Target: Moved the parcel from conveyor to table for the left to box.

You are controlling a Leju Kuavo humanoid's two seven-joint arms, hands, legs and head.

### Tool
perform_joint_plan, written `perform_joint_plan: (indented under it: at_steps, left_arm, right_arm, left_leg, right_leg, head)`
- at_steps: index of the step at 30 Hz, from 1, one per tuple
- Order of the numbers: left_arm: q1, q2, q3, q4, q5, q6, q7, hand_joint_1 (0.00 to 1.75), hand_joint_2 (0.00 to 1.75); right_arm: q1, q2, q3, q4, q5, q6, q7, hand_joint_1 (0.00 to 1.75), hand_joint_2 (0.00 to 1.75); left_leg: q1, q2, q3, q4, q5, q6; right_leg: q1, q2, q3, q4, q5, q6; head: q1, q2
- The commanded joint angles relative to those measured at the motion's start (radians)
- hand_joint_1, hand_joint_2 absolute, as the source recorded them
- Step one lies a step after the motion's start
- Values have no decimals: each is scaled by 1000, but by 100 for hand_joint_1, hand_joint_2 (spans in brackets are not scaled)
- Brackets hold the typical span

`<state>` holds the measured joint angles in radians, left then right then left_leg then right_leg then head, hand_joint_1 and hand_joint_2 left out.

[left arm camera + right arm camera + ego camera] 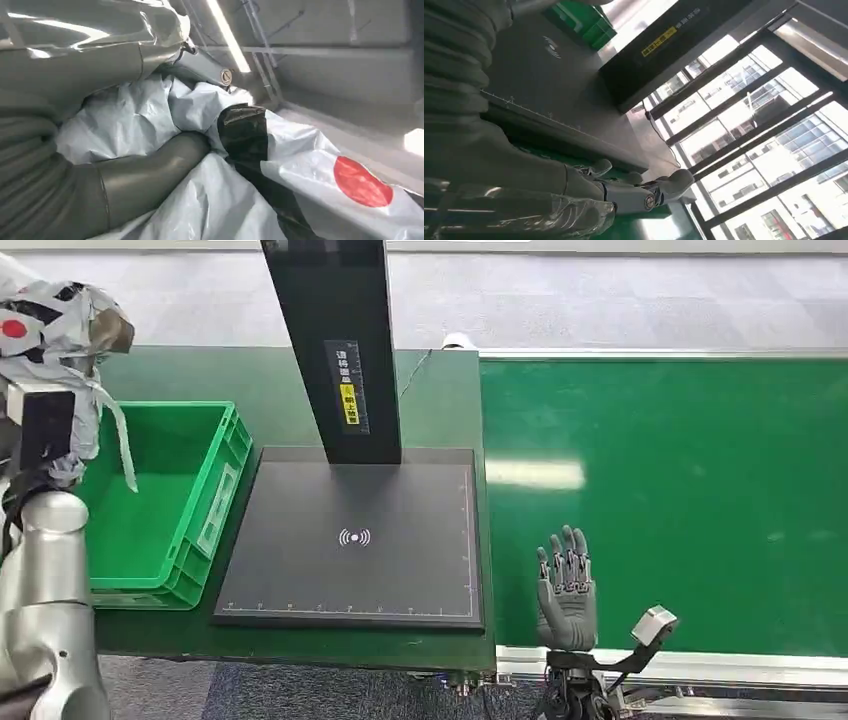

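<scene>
A crumpled white plastic parcel [55, 325] with black tape and a red dot is held high at the far left, above the green crate [160, 505]. My left hand [115, 175] grips it; the thick grey thumb [150, 167] presses into the white wrap [310, 165] close to the black tape. A loose strip of the wrap hangs down over the crate. My right hand [567, 590] stands upright with fingers spread over the near edge of the green conveyor [680, 500], holding nothing. Its fingers [634, 192] show bare in the right wrist view.
A black scanner plate [355, 540] with a tall black post [335, 340] lies on the dark green table [440, 400] between crate and conveyor. The conveyor's metal rail [700, 665] runs along the near edge.
</scene>
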<state>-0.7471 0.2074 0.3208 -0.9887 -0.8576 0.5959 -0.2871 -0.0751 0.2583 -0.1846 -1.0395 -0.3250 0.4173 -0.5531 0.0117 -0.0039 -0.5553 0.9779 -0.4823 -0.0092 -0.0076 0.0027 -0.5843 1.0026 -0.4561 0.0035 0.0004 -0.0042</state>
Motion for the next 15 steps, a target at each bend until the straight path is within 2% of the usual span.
perform_joint_plan:
  at_steps: [1, 6, 7, 10, 15]
  left_arm:
    - [-284, 88, -8, 549, -248, -14, 206, 175, 175]
    - [-281, 82, -8, 552, -251, -5, 209, 175, 175]
    - [-282, 87, -27, 568, -302, -12, 246, 175, 175]
    - [-258, 60, -27, 605, -369, -45, 302, 175, 175]
    - [-163, 1, 12, 607, -349, -62, 265, 175, 175]
  right_arm:
    - [12, 2, -39, -7, -5, 4, 19, 0, 175]
    - [11, 3, -40, -8, -5, 3, 20, 0, 175]
    - [10, 4, -38, -8, -3, 6, 22, 0, 175]
    - [6, 9, -34, -10, 1, 4, 27, 0, 175]
    - [13, 10, -43, -26, 0, -6, 30, 0, 175]
  left_leg:
    - [1, -2, -1, 1, 0, 0]
    - [0, -1, -1, 0, 0, 0]
    - [0, -1, -1, 0, 0, 0]
    - [0, -2, -1, -1, 0, 0]
    - [-1, -2, 1, -3, 1, 0]
  right_leg:
    - [1, -3, 0, 0, -1, 0]
    - [0, -2, 0, -1, -1, 0]
    - [0, -1, -1, 0, 0, 0]
    - [0, -3, 1, -1, 0, 0]
    - [-1, -2, 1, -3, 0, 0]
  head:
    - [0, 0]
    - [0, 0]
    - [0, 0]
    - [0, 0]
    - [0, 0]
